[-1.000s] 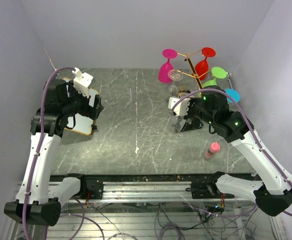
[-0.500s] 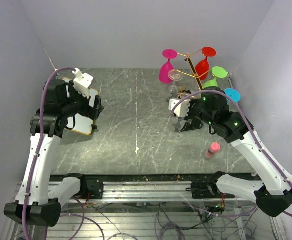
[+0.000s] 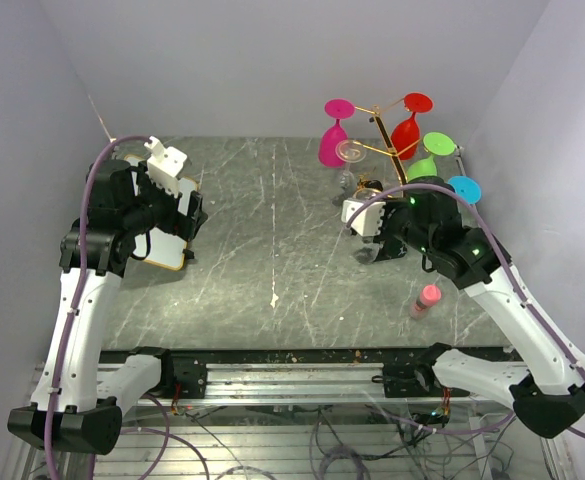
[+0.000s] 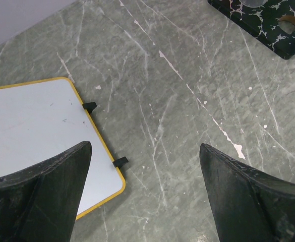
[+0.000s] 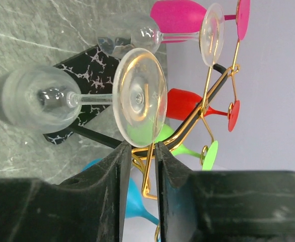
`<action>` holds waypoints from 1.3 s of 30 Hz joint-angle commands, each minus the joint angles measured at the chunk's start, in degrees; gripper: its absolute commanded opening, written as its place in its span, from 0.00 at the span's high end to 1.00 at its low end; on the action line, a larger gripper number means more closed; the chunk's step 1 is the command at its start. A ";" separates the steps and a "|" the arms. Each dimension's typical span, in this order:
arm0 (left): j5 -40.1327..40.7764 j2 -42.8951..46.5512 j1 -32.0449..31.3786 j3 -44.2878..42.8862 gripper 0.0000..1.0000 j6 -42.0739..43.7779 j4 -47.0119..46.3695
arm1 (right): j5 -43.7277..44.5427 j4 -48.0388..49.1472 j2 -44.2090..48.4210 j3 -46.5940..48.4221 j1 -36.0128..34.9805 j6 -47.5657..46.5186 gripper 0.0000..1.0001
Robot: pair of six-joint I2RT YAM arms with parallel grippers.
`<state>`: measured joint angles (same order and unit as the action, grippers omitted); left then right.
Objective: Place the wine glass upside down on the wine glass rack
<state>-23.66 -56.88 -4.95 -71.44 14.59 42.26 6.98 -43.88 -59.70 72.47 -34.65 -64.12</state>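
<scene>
I am watching the right pincer [image 5: 139, 151] opening slightly at the rim of the wine glass [image 5: 51, 98], its two black matte fingers [image 5: 112, 171] parting at the edge of the flat round foot. The glass is clear and smooth, with a rounded bowl, a thin straight stem and a disc foot. Its long axis is running parallel to the glasses already hanging, bowl toward the grey veined stone tabletop [image 5: 31, 30] and foot away from it, so it is sitting upside down. It is hanging just beside the wine glass rack [image 5: 99, 65], at the edge of the rack's flat black base with white marbling. Thin gold wire is showing through the foot, and I cannot tell whether the foot is resting on a branch.

Beyond it, the curled gold branches are carrying a second clear glass [image 5: 137, 38], a pink glass [image 5: 180, 15], a red glass [image 5: 185, 103], a green glass [image 5: 210, 154] and a blue glass [image 5: 132, 199], all glossy, all foot-up.

Nearer the arm bases, a small pink bottle [image 3: 427, 298] is standing on the tabletop.

Across the tabletop, the left pincer [image 4: 144, 196] is gaping wide with nothing between its fingers, hovering over the stone beside a white board [image 4: 31, 131] edged in yellow with rounded corners.
</scene>
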 commanded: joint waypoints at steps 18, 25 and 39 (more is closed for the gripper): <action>0.06 1.53 0.56 0.03 0.00 0.88 -0.89 | -0.69 -0.84 3.50 2.34 4.92 2.79 0.24; 3.76 2.39 0.56 -0.79 0.01 0.84 -1.43 | -0.57 1.21 4.81 1.49 9.41 6.02 0.00; 22.45 6.10 0.56 1.68 0.01 -6.76 -9.92 | 6.06 14.09 3.28 2.65 17.95 23.61 0.00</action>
<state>-10.00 -51.29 -4.95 -70.41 12.27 37.63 10.20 -36.14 -55.92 73.82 -18.44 -49.32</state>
